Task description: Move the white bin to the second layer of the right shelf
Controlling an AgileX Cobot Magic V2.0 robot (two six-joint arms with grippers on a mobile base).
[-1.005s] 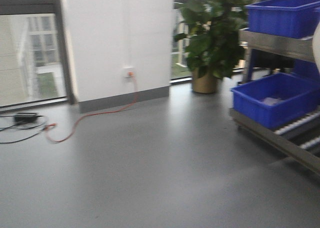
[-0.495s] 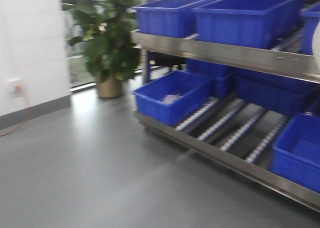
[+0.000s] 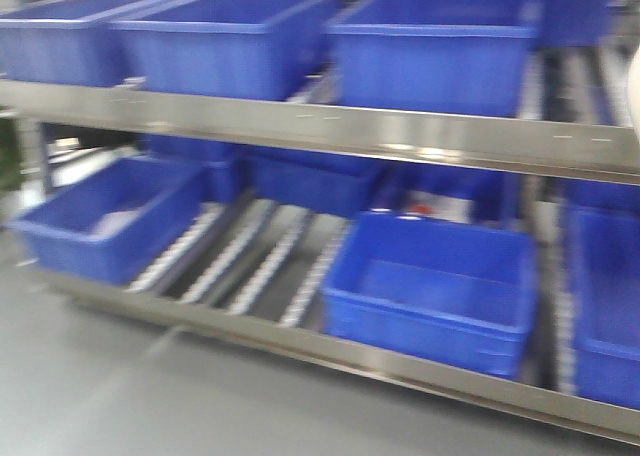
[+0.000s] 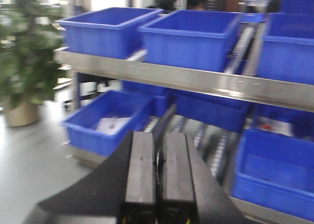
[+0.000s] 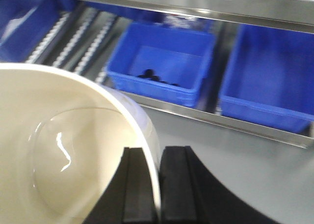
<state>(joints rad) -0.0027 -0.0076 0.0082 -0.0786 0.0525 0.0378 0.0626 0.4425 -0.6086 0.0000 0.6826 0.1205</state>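
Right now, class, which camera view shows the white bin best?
The right wrist view: the white bin fills its lower left, open mouth and glossy inside visible, rim pinched in the right gripper. The front view catches only a blurred pale sliver at its right edge; the left wrist view shows none of it.

The white bin (image 5: 59, 155) is a shiny cream-white tub with a rounded mouth and smooth walls. It fills the 8 o'clock part of the right wrist view, and the right tool (image 5: 158, 157) pinches its rim at 6 o'clock, one pad inside and one outside. The right shelf second layer (image 3: 400, 139) is a steel tier; its long shiny front rail runs from 9 o'clock to 3 o'clock across the front view.
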